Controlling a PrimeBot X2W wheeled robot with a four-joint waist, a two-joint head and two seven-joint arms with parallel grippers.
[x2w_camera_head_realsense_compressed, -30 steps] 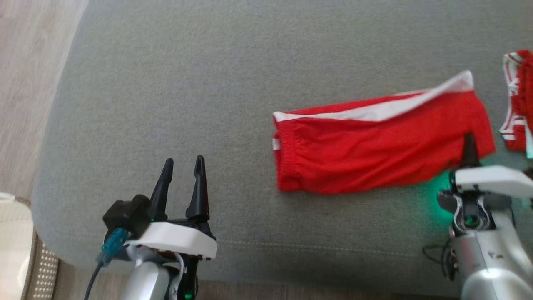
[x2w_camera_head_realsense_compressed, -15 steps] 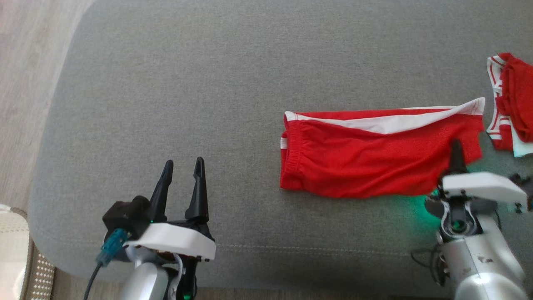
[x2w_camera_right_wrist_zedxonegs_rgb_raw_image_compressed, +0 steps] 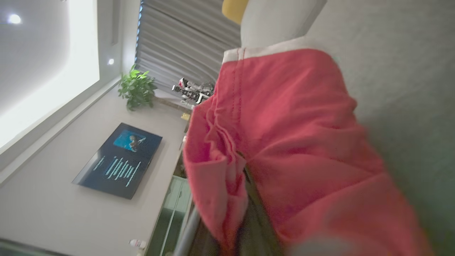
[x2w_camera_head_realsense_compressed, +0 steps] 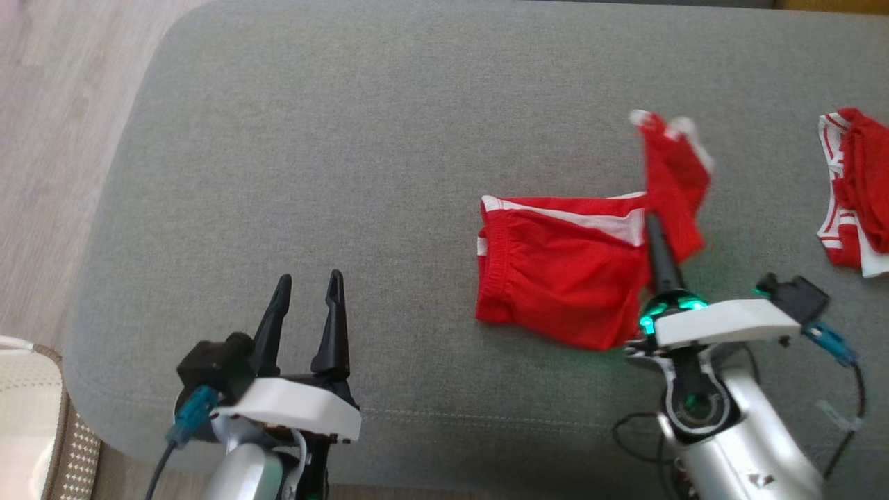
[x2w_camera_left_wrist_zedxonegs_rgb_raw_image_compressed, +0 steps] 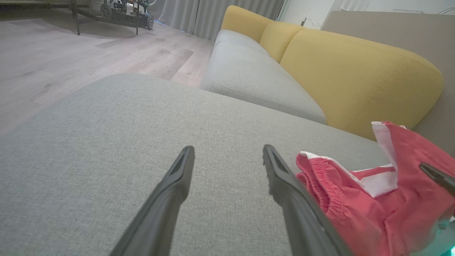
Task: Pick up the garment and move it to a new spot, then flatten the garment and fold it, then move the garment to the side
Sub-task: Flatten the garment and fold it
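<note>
Red shorts [x2w_camera_head_realsense_compressed: 555,278] with white trim lie on the grey cushion [x2w_camera_head_realsense_compressed: 347,139], right of its middle as we look down from the head. Our right claw [x2w_camera_head_realsense_compressed: 653,226] is pinched tight on their right end, its dark fingers pressed together and reaching in from the near side. That end is raised off the cushion and shows blurred just above the fingertips. The rest lies flat to the claw's left, elastic edge facing left. From the right wrist we see the shorts [x2w_camera_right_wrist_zedxonegs_rgb_raw_image_compressed: 284,142] draped over and around the fingers. Our left claw [x2w_camera_head_realsense_compressed: 309,280] stands wide with nothing in it, well apart to the shorts' left, near the cushion's front edge. From its wrist, the waistband [x2w_camera_left_wrist_zedxonegs_rgb_raw_image_compressed: 320,185] shows just beside its right finger. Another red-and-white garment [x2w_camera_head_realsense_compressed: 851,187] lies apart at the far right.
</note>
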